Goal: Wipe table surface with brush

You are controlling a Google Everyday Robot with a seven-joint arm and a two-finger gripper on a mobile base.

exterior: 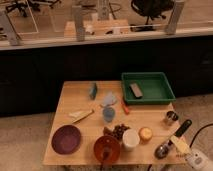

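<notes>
The table surface (75, 97) is a light tan wooden top that fills the middle of the camera view. The brush (170, 140) is held slanted at the table's front right corner. Its black handle points up and to the right, and its round shiny dark-grey head (161, 150) rests low on the table by the front edge. My gripper (180, 145) comes in from the bottom right corner and is shut on the brush handle just above the head. A white arm part (196, 160) shows behind the gripper.
A small metal cup (171, 118) stands just behind the brush. An orange item (145, 133), a white cup (131, 139), a brown bowl (106, 147) and a purple plate (66, 138) line the front. The green tray (145, 75) sits at the back right. A flat wooden utensil (82, 116) lies to the left.
</notes>
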